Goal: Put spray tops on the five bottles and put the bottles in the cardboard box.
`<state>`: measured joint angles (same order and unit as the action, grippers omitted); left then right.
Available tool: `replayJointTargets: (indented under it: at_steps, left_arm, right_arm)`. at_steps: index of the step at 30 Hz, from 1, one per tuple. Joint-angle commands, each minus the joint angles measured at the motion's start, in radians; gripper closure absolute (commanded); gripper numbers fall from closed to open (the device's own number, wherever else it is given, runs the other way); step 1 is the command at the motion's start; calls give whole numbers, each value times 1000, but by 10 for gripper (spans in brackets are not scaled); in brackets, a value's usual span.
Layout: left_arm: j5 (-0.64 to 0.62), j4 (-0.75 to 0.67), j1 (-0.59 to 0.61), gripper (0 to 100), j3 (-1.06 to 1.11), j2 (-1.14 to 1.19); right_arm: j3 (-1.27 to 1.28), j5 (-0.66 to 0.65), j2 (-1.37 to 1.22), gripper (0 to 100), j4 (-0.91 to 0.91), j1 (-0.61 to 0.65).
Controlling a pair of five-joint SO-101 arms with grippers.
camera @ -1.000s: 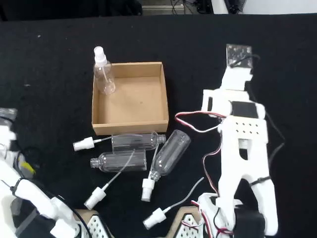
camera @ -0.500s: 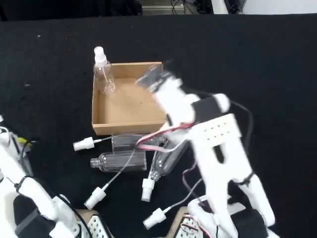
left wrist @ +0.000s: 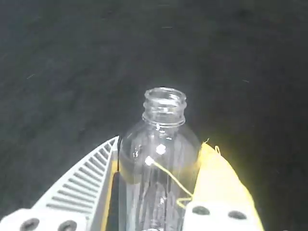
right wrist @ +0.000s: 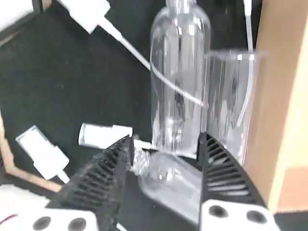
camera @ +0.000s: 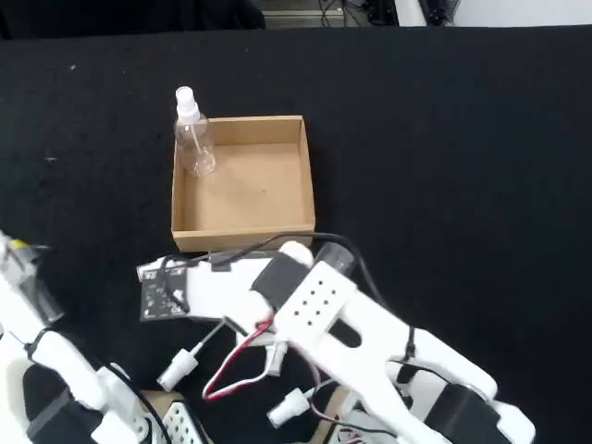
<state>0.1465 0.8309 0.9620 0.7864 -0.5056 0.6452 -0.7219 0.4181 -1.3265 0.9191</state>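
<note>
We judge the capping step to be in hand: our left gripper (left wrist: 161,159) pinches an uncapped bottle (left wrist: 163,103), so next a spray top (camera: 178,369) must be picked up and brought to its neck. Our right gripper (right wrist: 165,139) hangs partly open over the bare bottles (right wrist: 180,72) lying at six o'clock of the cardboard box (camera: 242,239), gripping nothing.

**Q:** What kind of setting is shown?

**A:** Probably a robotics lab or workshop. A black-covered table (camera: 481,139) fills the frame, a white arm (camera: 319,301) with exposed wiring lies at lower centre, and loose cables (camera: 344,11) run along the upper edge.
</note>
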Motion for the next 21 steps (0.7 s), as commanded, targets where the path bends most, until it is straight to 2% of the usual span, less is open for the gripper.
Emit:
replayJointTargets:
  at_steps: [1,8,12,16,21]
  left_arm:
    - [-32,-12,68,964,-47,-8]
    - [-35,-18,170,964,-67,-8]
    - [-57,-17,239,964,-97,-8]
    - [-178,-11,294,964,-136,-8]
    - [-190,-15,295,964,-142,-6]
  right_arm:
    - [-30,54,-81,801,64,37]
    - [-154,157,-249,801,75,161]
    - [-170,167,-283,801,118,235]
    - [-163,169,-338,799,198,239]
    - [-191,169,-400,799,189,241]
